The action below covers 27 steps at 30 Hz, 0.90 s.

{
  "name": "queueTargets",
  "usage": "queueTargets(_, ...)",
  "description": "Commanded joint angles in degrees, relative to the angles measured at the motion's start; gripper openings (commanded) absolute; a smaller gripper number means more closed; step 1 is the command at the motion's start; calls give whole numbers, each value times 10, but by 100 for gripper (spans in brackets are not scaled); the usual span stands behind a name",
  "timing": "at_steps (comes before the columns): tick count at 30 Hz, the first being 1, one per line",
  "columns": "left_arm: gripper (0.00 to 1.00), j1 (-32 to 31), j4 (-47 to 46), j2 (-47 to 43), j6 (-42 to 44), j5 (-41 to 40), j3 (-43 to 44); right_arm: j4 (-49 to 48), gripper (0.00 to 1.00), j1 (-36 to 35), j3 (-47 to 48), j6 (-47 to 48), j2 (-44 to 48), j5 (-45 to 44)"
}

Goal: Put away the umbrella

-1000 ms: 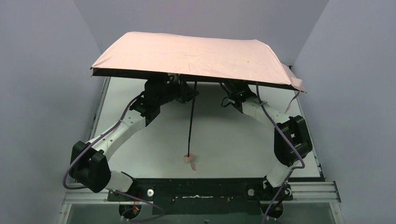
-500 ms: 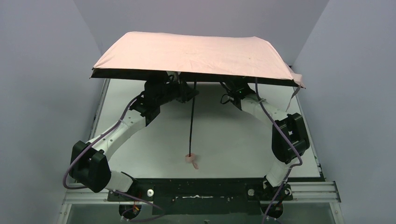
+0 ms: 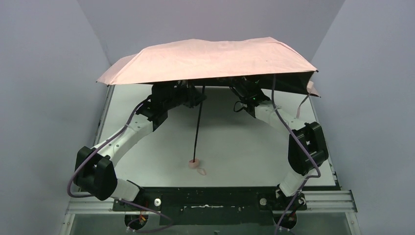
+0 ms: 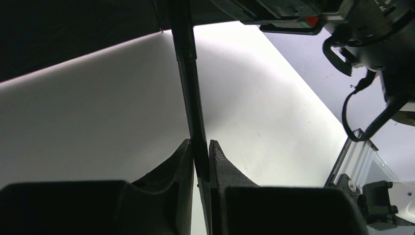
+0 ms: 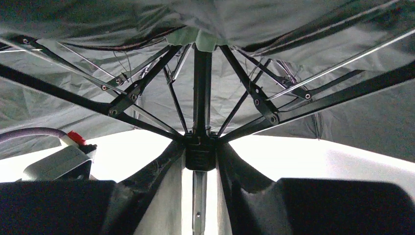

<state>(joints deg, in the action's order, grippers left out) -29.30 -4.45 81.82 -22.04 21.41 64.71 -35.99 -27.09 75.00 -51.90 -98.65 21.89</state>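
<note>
Pale pink fabric umbrella open, canopy spread high over white table. Pink handle low, near tabletop. My left gripper clamped tight on thin black shaft. My right gripper pinching black runner hub beneath ribs.

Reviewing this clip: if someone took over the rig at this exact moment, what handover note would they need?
Left hand: shut on the black shaft of the umbrella, below the canopy.
Right hand: closed around the runner on the shaft, just under the canopy.
The umbrella is held over the table, canopy open, handle low near the arm bases.
Done: both hands are placed for closing.
Left: probably slide the runner toward the handle to collapse the canopy, then fold it and put it away.
</note>
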Motion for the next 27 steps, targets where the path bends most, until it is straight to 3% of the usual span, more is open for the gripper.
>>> queueTargets(1, 0, -4, 13, -16, 47, 64, 16, 71, 0, -8, -52, 21, 73, -70)
queueTargets(6, 0, 8, 16, -29, 64, 49, 40, 245, 0, -89, -78, 38, 127, -198)
queueTargets(9, 0, 8, 22, -35, 78, 41, 67, 300, 0, -132, -91, 28, 142, -234)
queueTargets(14, 0, 8, 31, -38, 85, 38, 105, 274, 0, -158, -144, -16, 152, -245)
queueTargets(20, 0, 8, 16, -52, 56, 48, 72, 239, 0, -132, -128, -49, 165, -265)
queueTargets(27, 46, 6, 31, -115, 39, 68, -24, 164, 0, -90, -76, -105, 150, -273)
